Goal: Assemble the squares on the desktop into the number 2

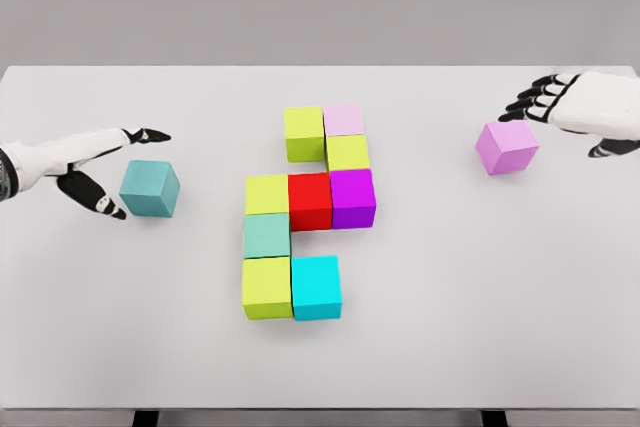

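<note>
Left of the central cluster of coloured cubes (305,212), the left hand (105,172) is spreading wide beside the teal cube (149,189); right of that cluster, the right hand (560,107) is hovering, fingers relaxed, just behind the loose pink cube (507,147).

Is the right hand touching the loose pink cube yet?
Apart. The head view shows the right hand fingertips just behind the pink cube, which sits alone, ungrasped.

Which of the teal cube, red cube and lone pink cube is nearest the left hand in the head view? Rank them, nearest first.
From the left hand:
1. Teal cube, right beside its fingers at the table's left.
2. Red cube, in the middle of the assembled shape.
3. Lone pink cube, far right, by the right hand.
</note>
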`<state>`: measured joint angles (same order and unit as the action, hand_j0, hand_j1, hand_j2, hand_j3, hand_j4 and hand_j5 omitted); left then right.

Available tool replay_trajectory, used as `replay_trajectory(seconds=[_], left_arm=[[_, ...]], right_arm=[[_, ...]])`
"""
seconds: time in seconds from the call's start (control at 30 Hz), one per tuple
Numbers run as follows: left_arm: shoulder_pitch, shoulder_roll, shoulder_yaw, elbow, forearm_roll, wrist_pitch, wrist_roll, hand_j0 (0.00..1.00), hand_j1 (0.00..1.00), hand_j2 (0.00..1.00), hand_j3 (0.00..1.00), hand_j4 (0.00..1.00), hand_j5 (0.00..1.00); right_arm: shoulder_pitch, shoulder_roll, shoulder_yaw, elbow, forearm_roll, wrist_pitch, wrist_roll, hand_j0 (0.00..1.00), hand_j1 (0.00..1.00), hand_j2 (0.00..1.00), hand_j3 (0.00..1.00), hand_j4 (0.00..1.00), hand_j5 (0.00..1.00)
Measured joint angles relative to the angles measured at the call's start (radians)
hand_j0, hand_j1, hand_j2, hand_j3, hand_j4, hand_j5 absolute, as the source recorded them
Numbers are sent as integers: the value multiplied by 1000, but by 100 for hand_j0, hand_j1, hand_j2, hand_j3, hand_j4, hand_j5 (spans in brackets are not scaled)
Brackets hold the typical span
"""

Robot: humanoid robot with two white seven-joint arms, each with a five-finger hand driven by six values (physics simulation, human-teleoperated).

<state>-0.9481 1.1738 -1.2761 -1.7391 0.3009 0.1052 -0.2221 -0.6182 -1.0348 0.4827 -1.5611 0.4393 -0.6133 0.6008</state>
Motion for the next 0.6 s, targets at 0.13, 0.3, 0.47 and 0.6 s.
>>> replay_trajectory(seconds=[0.13,0.3,0.47,0.6], left_arm=[[12,-18,-1,4,-25,18,31,100,100,100,100,100,100],[26,-39,-2,6,-47,46,50,100,100,100,100,100,100],[46,-53,-5,7,-68,52,71,100,100,100,100,100,100],[46,-56,-8,8,-74,50,77,100,100,100,100,100,100]], right_arm=[[0,28,28,4,-9,0,8,100,100,100,100,100,100],[-6,62,45,6,-50,45,10,100,100,100,100,100,100],[-48,98,48,66,-92,126,10,100,100,100,100,100,100],[-77,132,71,137,-112,167,10,100,100,100,100,100,100]])
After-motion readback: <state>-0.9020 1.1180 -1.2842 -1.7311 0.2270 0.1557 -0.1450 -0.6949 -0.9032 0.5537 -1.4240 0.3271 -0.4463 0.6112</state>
